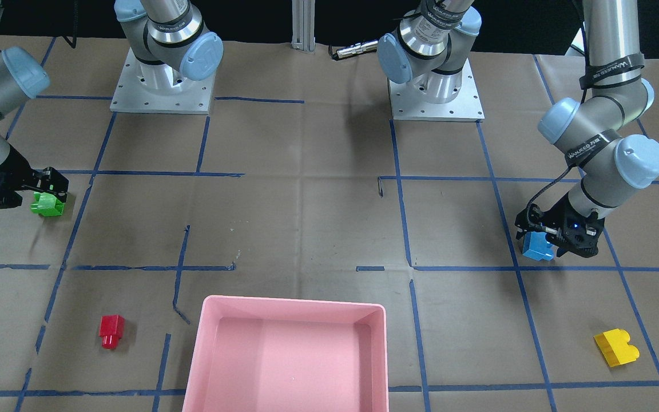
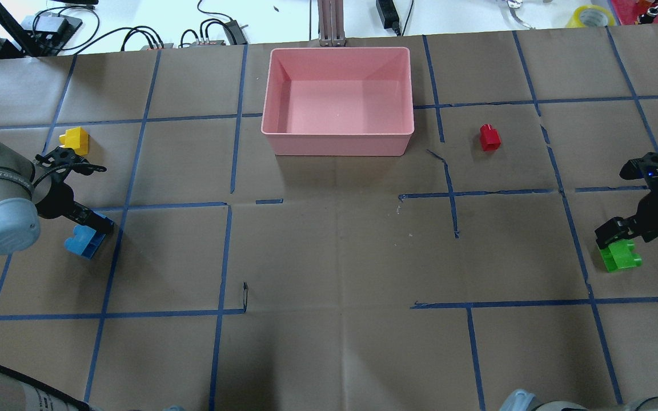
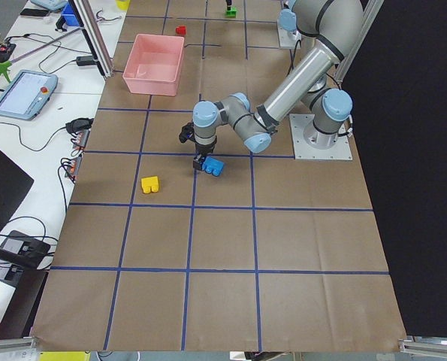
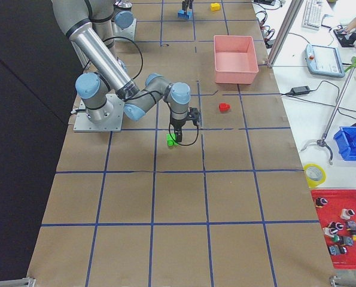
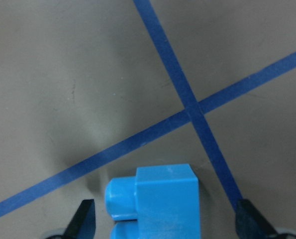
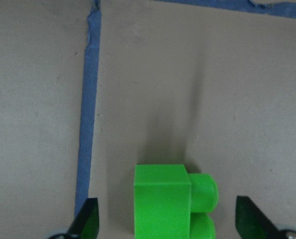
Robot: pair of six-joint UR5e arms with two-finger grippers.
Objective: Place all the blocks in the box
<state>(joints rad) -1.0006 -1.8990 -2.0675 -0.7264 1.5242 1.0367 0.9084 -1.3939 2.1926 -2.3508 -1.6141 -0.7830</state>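
My left gripper (image 2: pixel 93 224) is open and low over the blue brick (image 2: pixel 83 241). In the left wrist view the blue brick (image 5: pixel 157 204) lies between the spread fingertips (image 5: pixel 83 221) with gaps on both sides. My right gripper (image 2: pixel 614 233) is open and low over the green brick (image 2: pixel 621 256). In the right wrist view the green brick (image 6: pixel 170 204) lies between its fingertips (image 6: pixel 88 221), not touched. The red brick (image 2: pixel 489 137) lies right of the pink box (image 2: pixel 337 142). The yellow brick (image 2: pixel 75 140) lies beyond the left gripper. No brick is in the box.
Blue tape lines grid the brown paper table top. The two arm bases (image 1: pixel 162 86) (image 1: pixel 435 91) stand at the robot's side of the table. Cables and a metal post (image 2: pixel 332 23) lie beyond the far edge behind the box.
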